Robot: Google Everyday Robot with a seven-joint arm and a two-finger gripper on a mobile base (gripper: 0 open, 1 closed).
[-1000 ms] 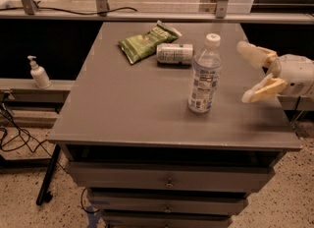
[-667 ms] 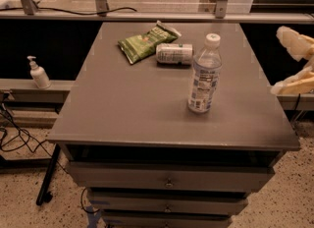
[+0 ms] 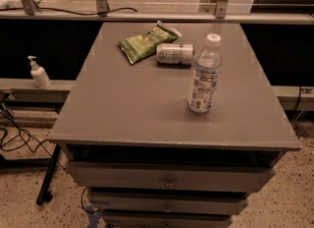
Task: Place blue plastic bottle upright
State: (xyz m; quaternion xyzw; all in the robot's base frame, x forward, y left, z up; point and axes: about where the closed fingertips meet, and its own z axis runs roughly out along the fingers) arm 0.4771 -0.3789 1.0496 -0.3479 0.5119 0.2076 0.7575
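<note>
Blue see-through plastic with a white cap: the blue plastic bottle (image 3: 205, 77) stands upright, right of the picture's middle, on the grey table (image 3: 127, 109). Above it a silver can (image 3: 174, 54) lies just beside a green bag (image 3: 144, 42). The gripper is out of the picture, so I cannot tell its state.

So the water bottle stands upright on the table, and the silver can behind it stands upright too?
Not quite: the camera view shows the can lying on its side. The bottle does stand upright on the table. The robot's hand is not in the picture.
</note>
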